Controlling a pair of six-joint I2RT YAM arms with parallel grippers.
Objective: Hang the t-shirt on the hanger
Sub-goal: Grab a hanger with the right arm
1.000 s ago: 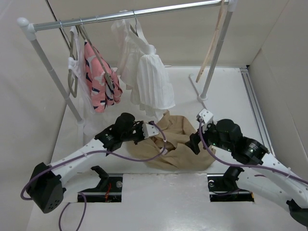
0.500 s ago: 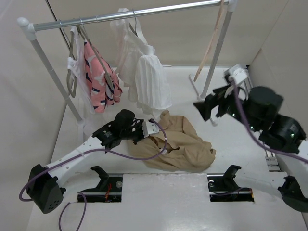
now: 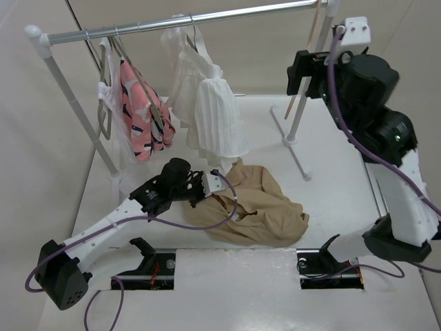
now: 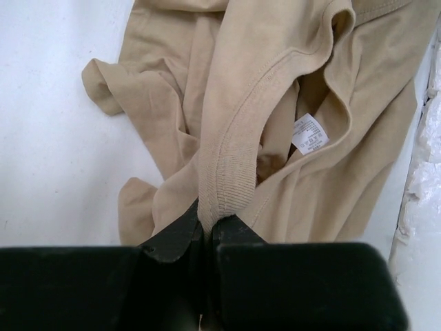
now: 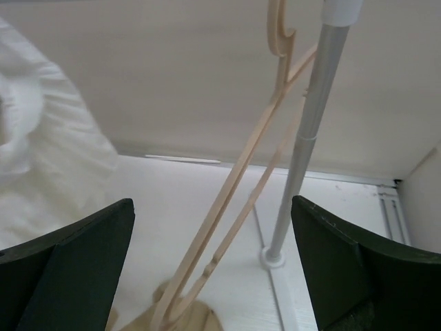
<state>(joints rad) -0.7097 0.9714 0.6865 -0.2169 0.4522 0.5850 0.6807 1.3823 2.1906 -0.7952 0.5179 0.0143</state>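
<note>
right gripper (image 5: 213,265) risen toward hanger (image 5: 277,41) (jaws wide), left gripper (image 4: 207,229) clamping t-shirt (image 4: 241,103)

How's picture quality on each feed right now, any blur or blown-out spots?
Top external: even, soft light, all sharp. Left wrist: t-shirt and its label crisp; crinkled table edge at the right washed out. Right wrist: hanger fairly sharp; white top soft and overexposed; right claw dark, featureless.

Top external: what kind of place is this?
Probably a robot lab cell staged as a closet corner, not a real home. It has bare panel walls, a rail with hung garments, and a left arm and right arm on a white table.
</note>
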